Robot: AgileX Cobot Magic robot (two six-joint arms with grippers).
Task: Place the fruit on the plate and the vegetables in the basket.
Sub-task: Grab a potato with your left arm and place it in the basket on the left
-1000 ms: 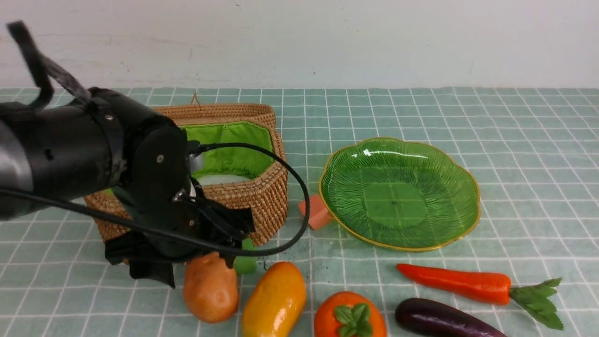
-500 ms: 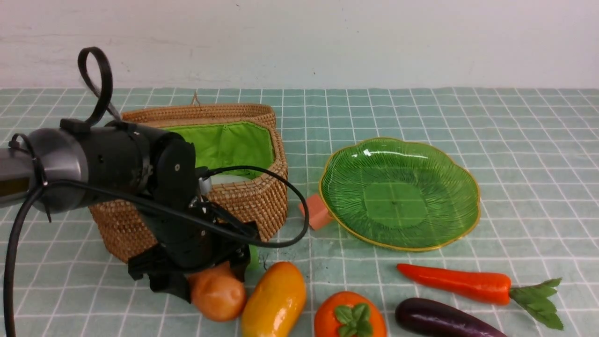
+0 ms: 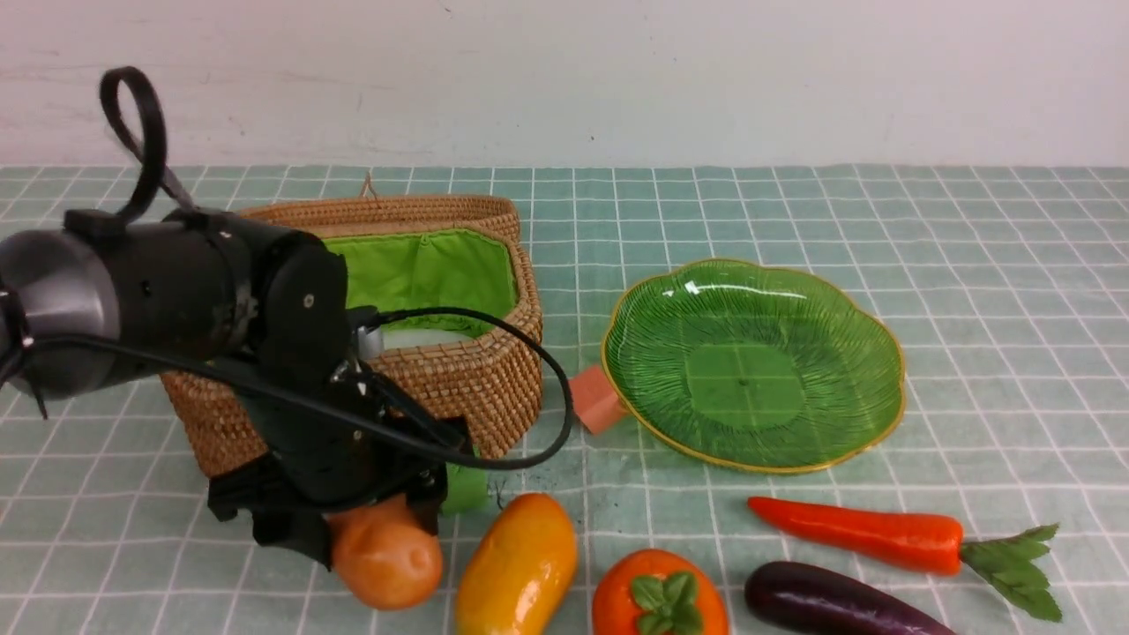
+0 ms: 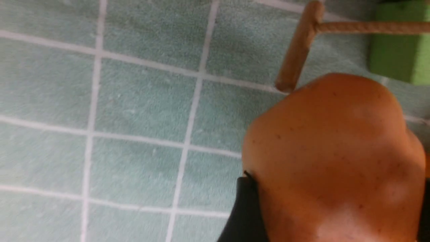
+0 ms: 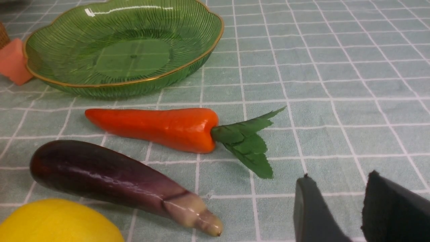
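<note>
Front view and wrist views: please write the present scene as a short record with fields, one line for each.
left gripper: jaws around the potato, one on each side
potato: brown, between the left jaws
right gripper: open, nothing between its jaws
basket: lid not seen closed, green lining visible
plate: empty
mango, persimmon: on the table
carrot, eggplant: on the table
lemon: beside the eggplant

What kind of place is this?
Perhaps a test or demo tabletop: a robot's left gripper at a potato, an empty green plate and a cloth-lined basket.
</note>
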